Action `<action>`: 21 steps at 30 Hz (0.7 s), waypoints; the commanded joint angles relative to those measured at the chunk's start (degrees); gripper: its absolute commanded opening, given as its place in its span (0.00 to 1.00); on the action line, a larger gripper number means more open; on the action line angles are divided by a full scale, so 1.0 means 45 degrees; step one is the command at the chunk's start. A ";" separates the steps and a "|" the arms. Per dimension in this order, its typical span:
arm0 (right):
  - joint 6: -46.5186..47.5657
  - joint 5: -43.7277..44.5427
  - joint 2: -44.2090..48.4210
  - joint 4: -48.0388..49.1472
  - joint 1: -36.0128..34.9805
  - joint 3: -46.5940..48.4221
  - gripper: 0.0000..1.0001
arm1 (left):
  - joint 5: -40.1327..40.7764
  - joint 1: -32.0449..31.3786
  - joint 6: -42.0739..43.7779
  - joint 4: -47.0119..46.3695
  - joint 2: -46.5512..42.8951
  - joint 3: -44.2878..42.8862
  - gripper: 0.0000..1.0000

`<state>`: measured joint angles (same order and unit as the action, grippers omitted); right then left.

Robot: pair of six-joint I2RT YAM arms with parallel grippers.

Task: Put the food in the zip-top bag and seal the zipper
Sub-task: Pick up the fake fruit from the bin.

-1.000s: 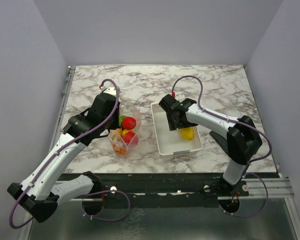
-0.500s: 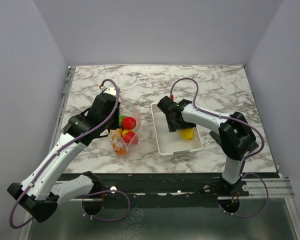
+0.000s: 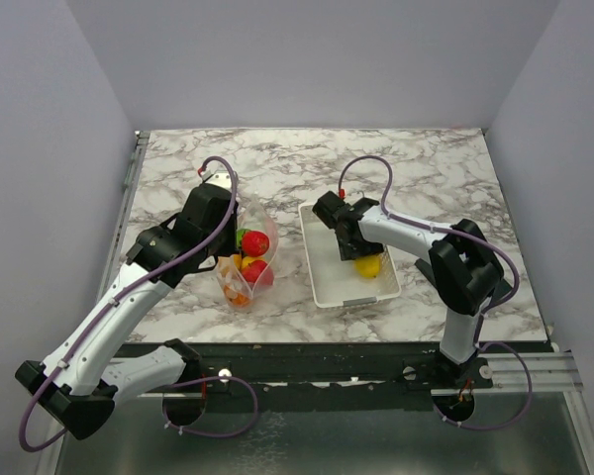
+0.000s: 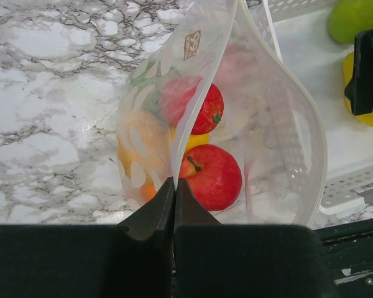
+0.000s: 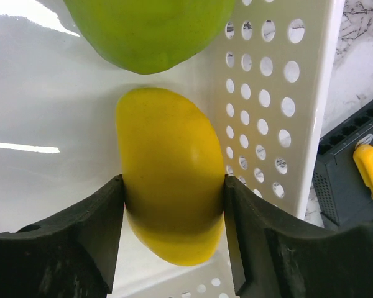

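Your left gripper (image 4: 174, 183) is clamped tight on one lip of the zip-top bag (image 4: 280, 124), its fingers pressed together with the thin plastic edge pinched between them. The bag stands on the marble table (image 4: 50, 93) just left of the white slotted basket (image 5: 267, 124), and its mouth gapes wide, unsealed.

Inside the bag you can see a red apple (image 4: 212, 176) low down, a second red fruit (image 4: 205, 112) above it, and an orange fruit (image 4: 143, 139) showing through the clear wall. A sliver of yellow shows between the two red ones.

Your right gripper (image 5: 173, 186) is down inside the basket, grasping a yellow fruit (image 5: 165, 143). One black finger presses on each flank of it. The fruit lies close to the basket's perforated side wall; you cannot tell from these views whether it has left the floor. A light green fruit (image 5: 149, 31) sits just beyond it in the same basket, touching or nearly touching its far end.
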<state>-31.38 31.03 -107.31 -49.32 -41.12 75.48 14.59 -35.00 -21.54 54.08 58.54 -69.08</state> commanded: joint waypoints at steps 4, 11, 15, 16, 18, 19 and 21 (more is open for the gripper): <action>0.0019 0.0174 0.0317 0.0135 0.0079 -0.0048 0.41 | 0.0078 0.0003 0.0153 -0.0064 0.0134 -0.0035 0.00; 0.0111 -0.0830 0.1764 -0.0205 0.0077 0.0363 0.30 | 0.0078 0.0005 0.0148 -0.0090 0.0188 -0.0040 0.00; 0.0298 -0.2043 0.2715 -0.0232 0.0066 0.0765 0.27 | 0.0078 0.0005 0.0148 -0.0108 0.0213 -0.0039 0.00; 0.0327 -0.2370 0.2982 -0.0232 0.0065 0.0907 0.27 | 0.0083 0.0005 0.0157 -0.0122 0.0208 -0.0040 0.00; 0.0427 -0.3012 0.3489 -0.0172 0.0045 0.1188 0.26 | 0.0080 0.0000 0.0158 -0.0107 0.0186 -0.0057 0.00; 0.0456 -0.3333 0.3765 -0.0073 0.0031 0.1328 0.26 | 0.0078 0.0000 0.0158 -0.0105 0.0195 -0.0059 0.00; 0.0537 -0.4042 0.4323 0.0248 -0.0036 0.1543 0.26 | 0.0072 0.0005 0.0139 -0.0106 0.0193 -0.0059 0.00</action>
<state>-30.15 20.69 -93.25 -49.67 -41.12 79.44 14.59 -35.00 -21.54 54.04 59.33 -69.08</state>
